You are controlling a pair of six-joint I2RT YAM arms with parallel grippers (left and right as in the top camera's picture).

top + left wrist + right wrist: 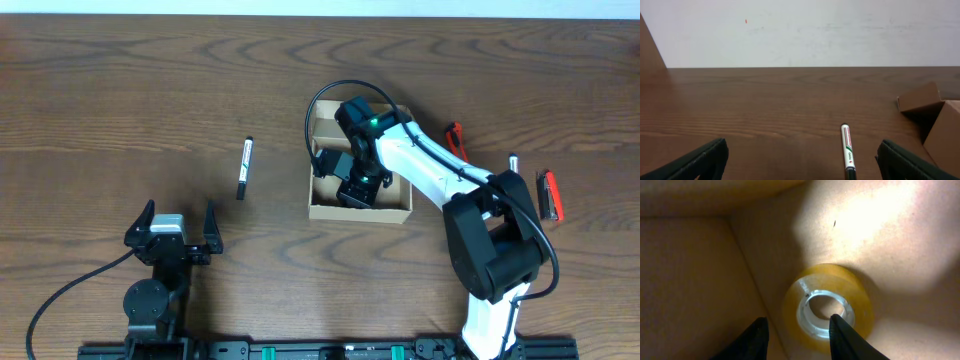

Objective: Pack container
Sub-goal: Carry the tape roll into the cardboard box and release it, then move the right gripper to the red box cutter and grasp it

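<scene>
Right tool (pixel 356 188) is sitting down inside the container (pixel 330 211), arm bending over the box's right side. Its jaws are standing partly open. In the right wrist view the tool (pixel 799 335) is straddling one wall of a tape roll (pixel 860 305): one finger is sitting over the white core hole, the other outside the roll's rim with a thin gap showing beside it. It is not clamping anything as far as the view shows. The roll, yellowish with a white core, is lying flat on the container's floor, close to one of the inner walls (pixel 690 270).

Left tool (pixel 179 210) is sitting at the near left of the surface (pixel 120 90), well apart from the box, jaws spread wide and gripping nothing. Left wrist view is showing the same tool (pixel 802 162) with a marker (pixel 847 150) lying on the wood between its fingers and farther out, and the container (pixel 945 130) at the right edge.

Container is sitting mid-surface, lid open. Marker (pixel 243 168) is lying to its left, apart from it. Red cutter (pixel 550 195) is lying far right.
</scene>
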